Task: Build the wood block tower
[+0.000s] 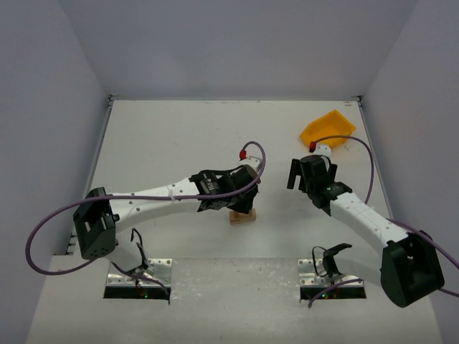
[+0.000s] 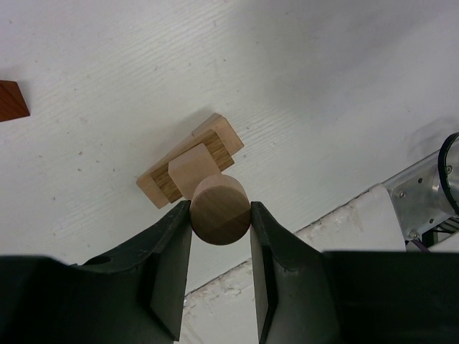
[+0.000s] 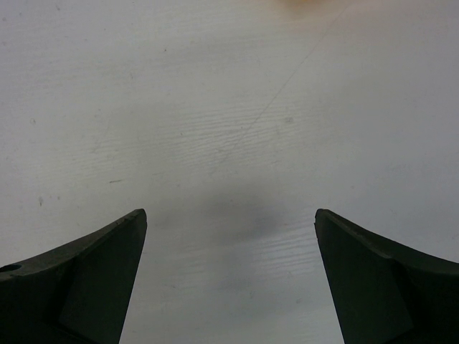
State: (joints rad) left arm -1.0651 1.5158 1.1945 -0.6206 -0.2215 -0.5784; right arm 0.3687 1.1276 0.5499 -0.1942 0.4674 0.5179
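Note:
My left gripper (image 2: 219, 209) is shut on a round pale wooden block (image 2: 217, 215), one finger on each side of its round end. The block is held in the air above a low stack of flat tan blocks (image 2: 215, 147) on the white table. In the top view this stack (image 1: 242, 217) sits just below the left gripper (image 1: 244, 201). A dark reddish-brown block (image 2: 10, 102) lies apart at the left edge of the left wrist view. My right gripper (image 3: 229, 229) is open and empty above bare table, and in the top view it (image 1: 303, 174) is right of the stack.
A yellow plastic bin (image 1: 328, 129) lies at the back right near the wall. Purple cables loop over both arms. Metal base plates (image 1: 138, 276) sit at the near edge. White walls enclose the table on three sides.

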